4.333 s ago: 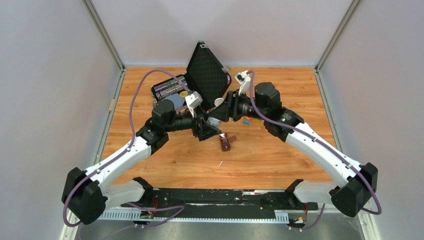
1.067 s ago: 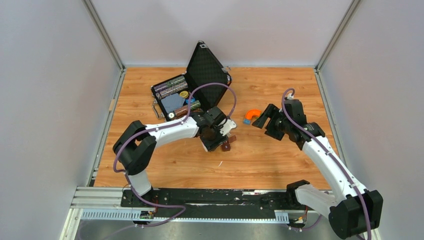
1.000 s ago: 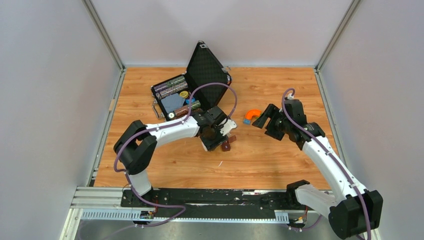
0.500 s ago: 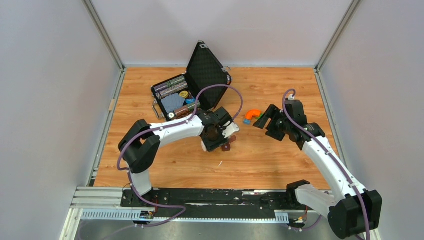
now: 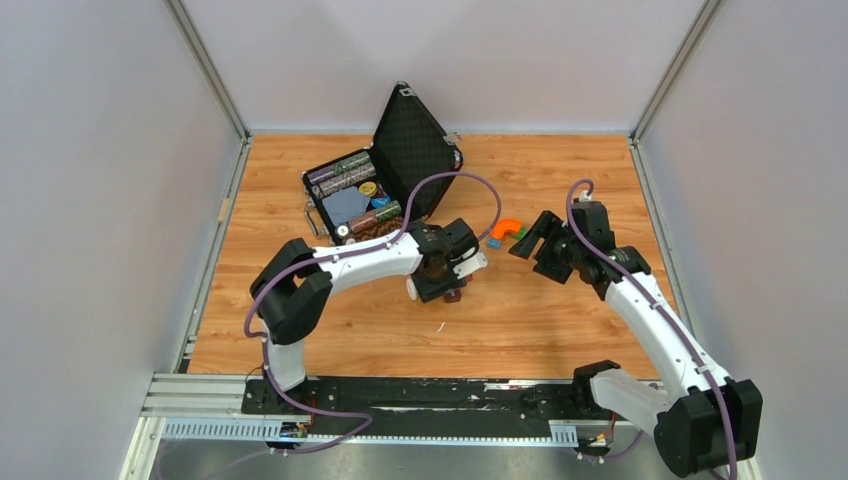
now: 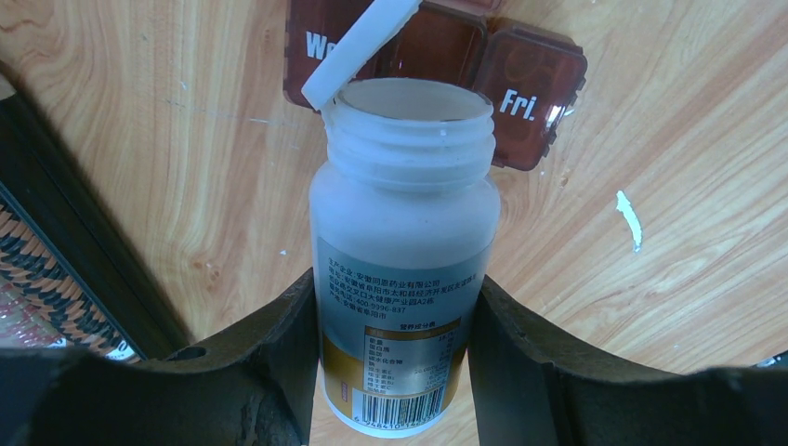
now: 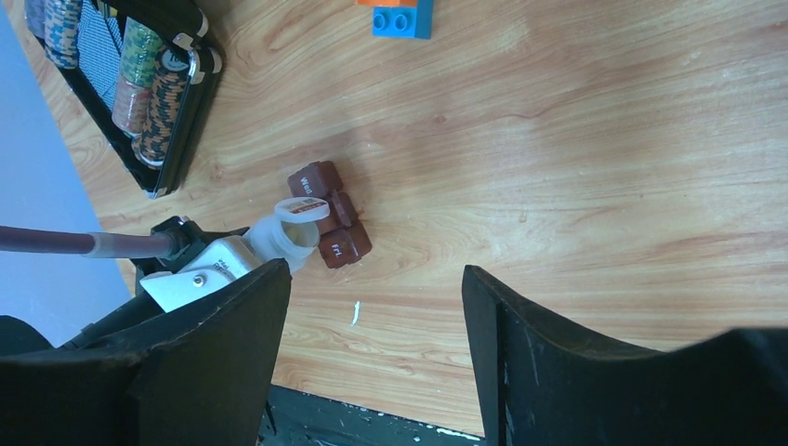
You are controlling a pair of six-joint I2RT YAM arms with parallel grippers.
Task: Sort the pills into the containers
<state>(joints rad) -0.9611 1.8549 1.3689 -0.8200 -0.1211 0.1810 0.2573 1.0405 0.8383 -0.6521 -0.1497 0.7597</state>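
Note:
My left gripper [image 6: 395,311] is shut on a white pill bottle [image 6: 401,232] whose flip cap hangs open. The bottle's mouth tips down over the containers [image 6: 531,93], a dark brown strip of three lettered compartments lying on the wood. The bottle neck hides part of the middle compartment. In the top view the left gripper [image 5: 447,276] sits right over the containers [image 5: 453,296]. My right gripper [image 5: 533,238] hovers open and holds nothing, to the right of them. Its own view shows the containers [image 7: 332,226] and the bottle [image 7: 282,242]. No pills show.
An open black case [image 5: 318,205] holding stacked chips stands at the back left, its lid [image 5: 412,150] upright. Orange and blue bricks [image 5: 505,231] lie just left of the right gripper. A white scrap [image 5: 440,326] lies on the wood in front of the containers.
The left arm has come down with the bottle and now covers the containers. The right gripper, which earlier met the left at the bottle, has hardly moved over the last second.

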